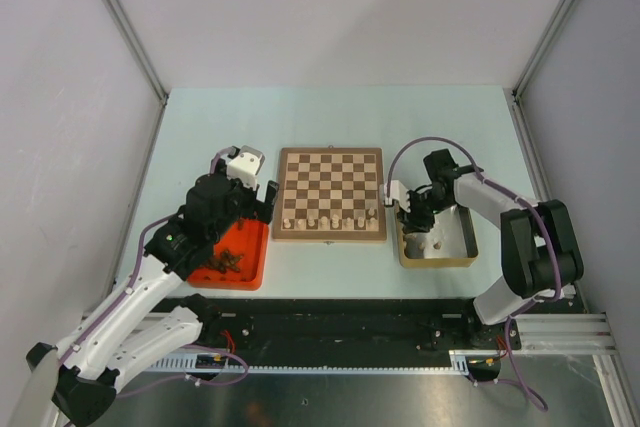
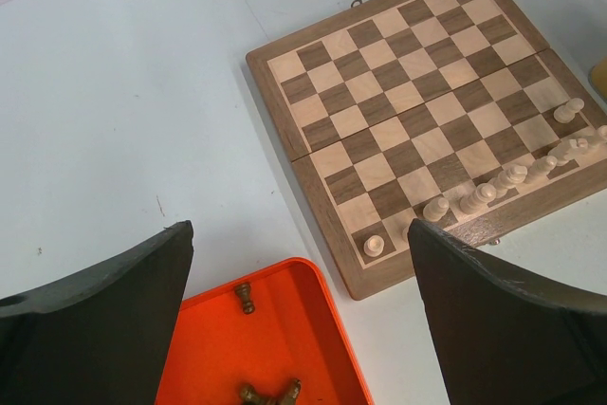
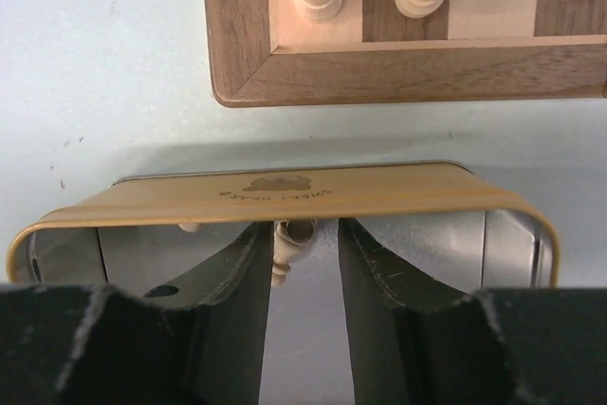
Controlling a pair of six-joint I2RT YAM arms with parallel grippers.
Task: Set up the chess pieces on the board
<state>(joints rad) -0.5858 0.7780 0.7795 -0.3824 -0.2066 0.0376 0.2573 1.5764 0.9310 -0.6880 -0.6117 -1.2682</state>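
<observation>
Sunk in the tin (image 3: 285, 194) at 3 o'clock of the board (image 1: 330, 194), right gripper (image 3: 303, 244) nearer, half-closed around a pale piece (image 3: 287, 251) lying 12-to-6 between the fingers, pinch impossible to tell; left gripper (image 2: 299, 234) spread wide over the tray (image 2: 285, 329) at 9 o'clock.

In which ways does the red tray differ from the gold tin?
The red tray lies left of the board, the gold tin right of it. The tray holds dark brown pieces, the tin pale ones. The right claw dips into the tin; the left claw hangs near the tray. Both are open rectangular containers.
</observation>
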